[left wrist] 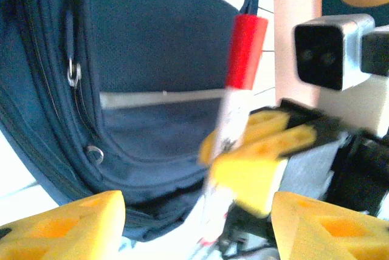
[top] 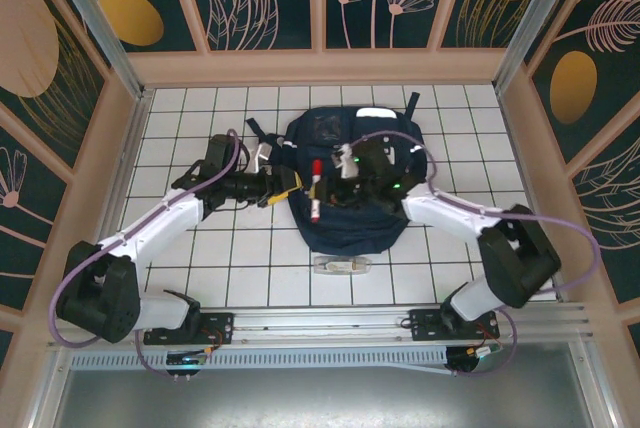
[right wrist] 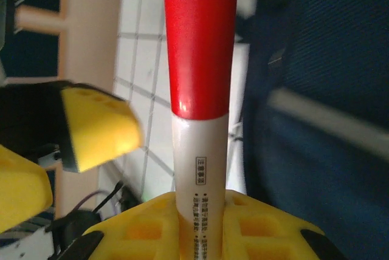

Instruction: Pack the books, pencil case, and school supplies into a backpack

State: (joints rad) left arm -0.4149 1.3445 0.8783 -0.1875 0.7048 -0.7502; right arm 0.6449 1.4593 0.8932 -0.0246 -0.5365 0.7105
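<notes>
Fig.: pen at top-view centre. My R gripper (right wrist: 200, 217) is clamped on the red-and-white cylindrical plastic marker pen (right wrist: 199, 90), held over the large navy-blue fabric backpack (top: 345, 233), prob. for dropping inside; my L gripper (left wrist: 197, 226) has jaws apart, clear of pen

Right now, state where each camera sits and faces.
Top: above and behind the bases, looking down on the backpack; both arms show.
Left wrist: on its arm, facing the backpack's side; left end effector open below.
Right wrist: on its arm, looking along the marker; right end effector clamps it.
Shared: the marker, in all three.
</notes>
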